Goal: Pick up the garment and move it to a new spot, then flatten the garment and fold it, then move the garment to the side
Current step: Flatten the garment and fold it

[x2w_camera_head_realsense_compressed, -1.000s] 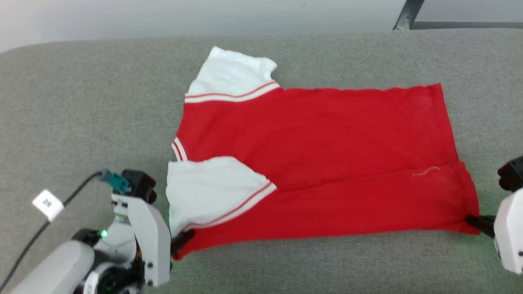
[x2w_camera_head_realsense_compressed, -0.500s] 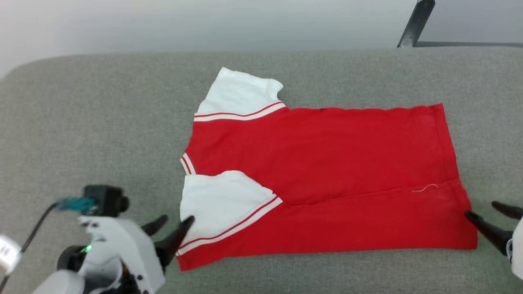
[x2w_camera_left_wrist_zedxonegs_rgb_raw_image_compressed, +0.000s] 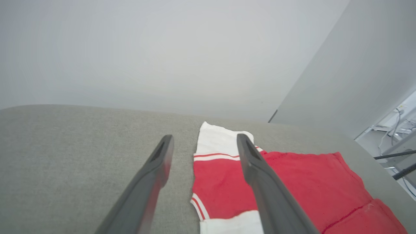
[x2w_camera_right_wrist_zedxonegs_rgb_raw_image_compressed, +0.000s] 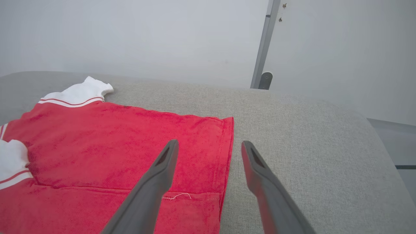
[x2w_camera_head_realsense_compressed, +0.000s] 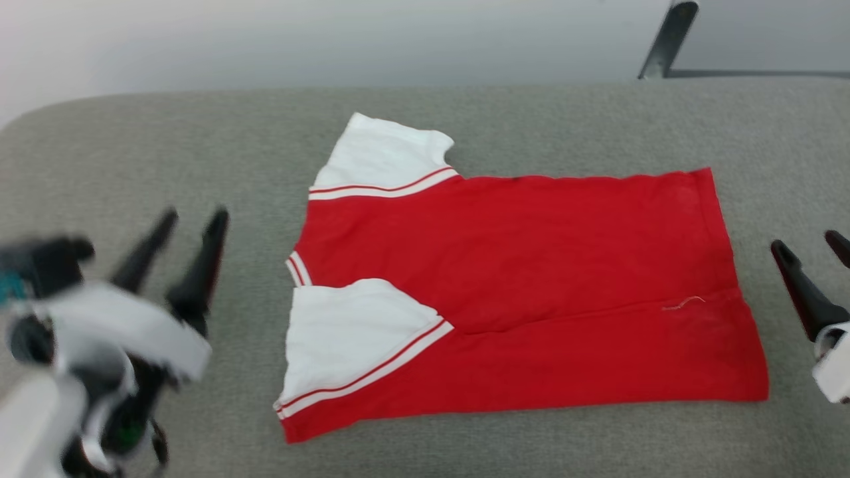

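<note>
Finding: left gripper and right gripper stand with fingers apart, empty. The shirt lies flat on the grey table between them, its near edge folded over. Recommended: each gripper pinches the far corner on its own side, then both lift together so the fold stays straight.

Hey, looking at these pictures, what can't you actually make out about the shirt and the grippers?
Head view: left gripper and its wrist are motion-blurred.
Head view: right gripper cut off by the right edge.
Jersey: folded-under layers and downward face hidden by its own cloth.
</note>
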Robot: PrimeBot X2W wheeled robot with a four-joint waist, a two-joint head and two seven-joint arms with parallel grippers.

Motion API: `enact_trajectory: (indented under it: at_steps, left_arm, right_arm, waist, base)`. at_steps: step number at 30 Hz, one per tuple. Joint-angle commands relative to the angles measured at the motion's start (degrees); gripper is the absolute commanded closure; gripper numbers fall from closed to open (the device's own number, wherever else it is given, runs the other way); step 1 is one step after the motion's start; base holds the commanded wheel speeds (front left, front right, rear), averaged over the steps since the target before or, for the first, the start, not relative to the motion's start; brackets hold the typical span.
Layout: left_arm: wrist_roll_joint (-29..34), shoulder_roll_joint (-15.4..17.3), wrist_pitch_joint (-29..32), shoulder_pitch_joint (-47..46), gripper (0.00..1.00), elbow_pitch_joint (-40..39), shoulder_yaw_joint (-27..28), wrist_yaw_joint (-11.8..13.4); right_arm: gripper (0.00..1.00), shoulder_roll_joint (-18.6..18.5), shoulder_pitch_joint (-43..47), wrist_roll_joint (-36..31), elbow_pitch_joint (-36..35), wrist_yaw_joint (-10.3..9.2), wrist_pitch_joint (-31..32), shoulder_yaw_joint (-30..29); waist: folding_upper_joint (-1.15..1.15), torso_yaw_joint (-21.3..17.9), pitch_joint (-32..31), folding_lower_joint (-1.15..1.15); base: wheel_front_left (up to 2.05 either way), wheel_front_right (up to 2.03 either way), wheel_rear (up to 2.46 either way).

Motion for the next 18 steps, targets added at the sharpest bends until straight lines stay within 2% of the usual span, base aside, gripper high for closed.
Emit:
enact_trajectory:
  at_steps: [1,5,10,13,18]
  left_arm:
    - [1.25,0.94,0.52,-2.69,0.00,1.28,-0.22,-0.77]
    - [3.46,1.30,3.01,-14.70,0.00,8.98,-1.71,-3.86]
    - [6.47,0.46,7.43,-30.96,0.00,22.20,-5.34,-8.93]
    - [8.78,0.32,11.71,-40.11,0.00,30.13,-8.30,-12.40]
    - [10.17,-1.87,19.61,-51.46,0.00,44.28,-12.84,-16.29]
  right_arm:
    - [0.00,0.59,-1.11,-0.53,-0.42,-0.05,-0.42,0.55]
    - [0.00,3.01,-2.92,-1.30,-0.80,-0.05,-1.62,1.93]
    - [0.00,4.81,-5.32,-1.47,-0.37,-0.05,-3.22,4.31]
    - [0.00,5.32,-6.96,-0.93,-0.42,-0.05,-4.06,5.91]
    - [0.00,5.29,-9.59,0.38,-0.18,-0.05,-5.96,8.18]
  waist:
    - [0.00,-1.98,1.82,0.00]
    - [0.00,-5.57,4.43,0.00]
    - [0.00,-10.49,8.32,0.00]
    - [0.00,-13.26,11.42,0.00]
    - [0.00,-16.39,14.94,0.00]
  base:
    - [0.00,0.00,0.00]
    - [0.00,0.00,0.00]
    - [0.00,0.00,0.00]
    - [0.00,0.00,0.00]
    - [0.00,0.00,0.00]
